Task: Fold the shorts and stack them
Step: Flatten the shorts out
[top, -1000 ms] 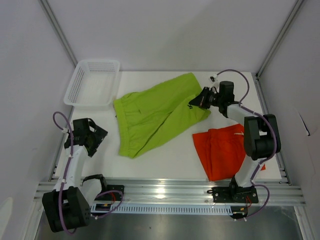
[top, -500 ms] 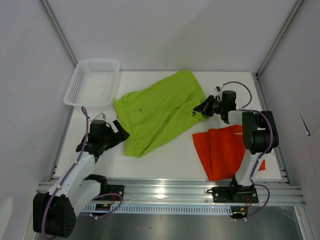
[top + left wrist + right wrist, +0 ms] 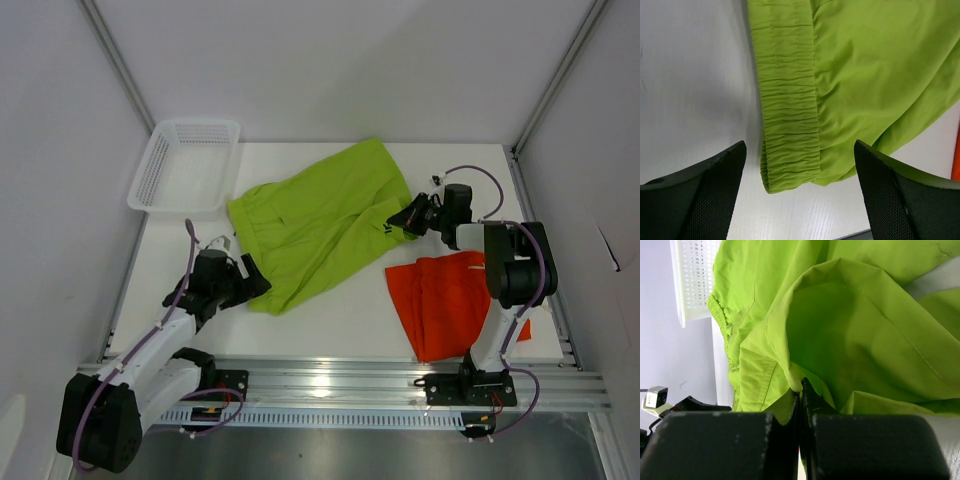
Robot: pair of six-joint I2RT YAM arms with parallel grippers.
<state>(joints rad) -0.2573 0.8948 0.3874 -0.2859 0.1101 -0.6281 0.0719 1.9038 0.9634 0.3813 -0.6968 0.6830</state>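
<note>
The lime green shorts [image 3: 318, 225] lie spread across the middle of the table. My right gripper [image 3: 402, 216] is shut on their right hem, and the pinched fold [image 3: 801, 386] rises above the dark fingers. My left gripper [image 3: 256, 285] is open and low at the near-left waistband corner. In the left wrist view that gathered waistband [image 3: 790, 145] ends between my two fingers [image 3: 700, 197], and nothing is held. The orange shorts [image 3: 445, 298] lie flat at the near right, beside the right arm's base.
A white mesh basket [image 3: 185, 165] stands at the far-left corner of the table. White walls and metal frame posts enclose the table on three sides. The aluminium rail with both arm bases runs along the near edge.
My left arm has swung in from the left edge to the green shorts' near waistband corner. My right gripper has lowered the hem and then held still.
</note>
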